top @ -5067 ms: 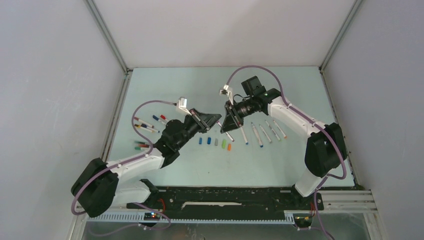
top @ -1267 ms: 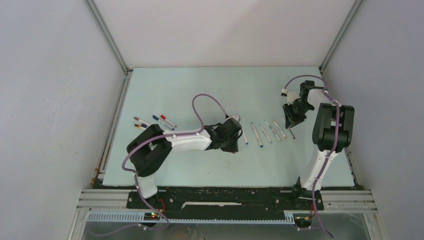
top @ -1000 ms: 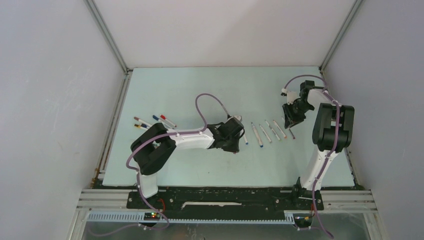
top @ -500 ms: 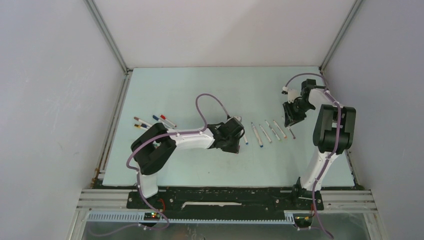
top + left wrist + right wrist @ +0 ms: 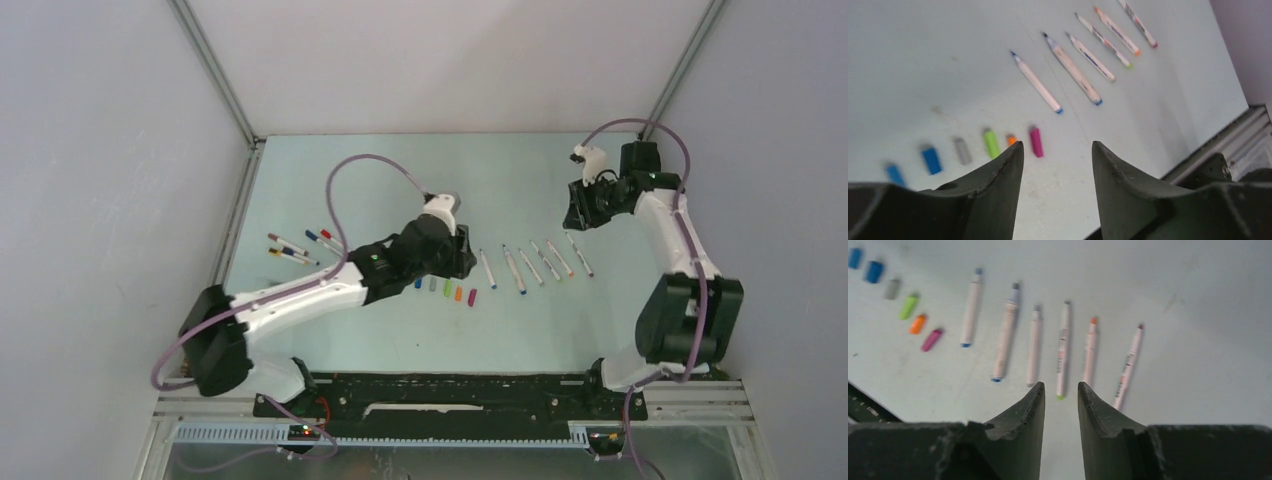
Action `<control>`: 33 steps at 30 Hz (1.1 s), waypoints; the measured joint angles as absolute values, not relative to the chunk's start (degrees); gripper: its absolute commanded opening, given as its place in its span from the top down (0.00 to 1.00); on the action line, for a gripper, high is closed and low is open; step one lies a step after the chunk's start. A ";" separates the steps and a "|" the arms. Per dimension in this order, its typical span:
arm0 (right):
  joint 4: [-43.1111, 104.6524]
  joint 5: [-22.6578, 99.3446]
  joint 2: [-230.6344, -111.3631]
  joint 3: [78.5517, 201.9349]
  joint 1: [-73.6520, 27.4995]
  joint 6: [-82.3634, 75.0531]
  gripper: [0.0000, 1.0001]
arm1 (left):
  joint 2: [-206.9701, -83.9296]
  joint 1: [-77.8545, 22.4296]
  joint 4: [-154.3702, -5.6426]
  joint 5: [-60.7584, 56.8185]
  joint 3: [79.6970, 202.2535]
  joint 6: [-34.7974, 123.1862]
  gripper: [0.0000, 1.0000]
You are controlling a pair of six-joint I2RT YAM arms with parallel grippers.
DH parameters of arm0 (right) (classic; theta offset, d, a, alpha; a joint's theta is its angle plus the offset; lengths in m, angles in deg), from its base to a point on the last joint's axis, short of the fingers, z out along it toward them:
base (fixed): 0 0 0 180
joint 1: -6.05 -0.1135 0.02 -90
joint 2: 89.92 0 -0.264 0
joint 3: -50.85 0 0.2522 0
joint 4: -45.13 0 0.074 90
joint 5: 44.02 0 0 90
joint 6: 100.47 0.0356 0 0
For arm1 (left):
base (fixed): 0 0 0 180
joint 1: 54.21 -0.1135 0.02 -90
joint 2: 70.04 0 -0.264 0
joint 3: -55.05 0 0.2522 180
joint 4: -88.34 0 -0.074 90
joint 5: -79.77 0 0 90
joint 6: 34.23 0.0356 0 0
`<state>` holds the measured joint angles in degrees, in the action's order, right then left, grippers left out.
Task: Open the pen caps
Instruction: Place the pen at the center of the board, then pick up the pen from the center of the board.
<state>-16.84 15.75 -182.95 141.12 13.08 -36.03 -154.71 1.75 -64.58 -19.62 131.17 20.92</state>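
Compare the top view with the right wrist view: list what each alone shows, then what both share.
Top only: the capped pens lying at far left, and the left arm. Right wrist only: a close look through the right gripper, jaws apart with nothing between them. Both: the row of caps and the six uncapped pens beside it.

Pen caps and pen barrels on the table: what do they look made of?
Pen caps: probably moulded plastic, opaque solid colours, smooth and fairly matt; blur hides any ribbing. Pens: white barrels, likely plastic too, smooth, with print along some; the coloured tips are too small to judge.
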 measured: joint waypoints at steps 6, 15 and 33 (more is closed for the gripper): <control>-14.11 8.38 -166.12 134.96 9.97 -35.73 0.33 | -140.41 -3.23 -67.88 -28.23 122.98 25.01 0.09; -10.39 -7.38 -165.18 129.25 14.85 -34.44 0.18 | -125.29 -20.26 -70.15 -31.97 110.61 25.69 0.00; -11.35 -4.98 -166.84 128.79 12.51 -35.05 0.19 | -134.23 -40.39 -71.14 -18.74 105.12 15.20 0.01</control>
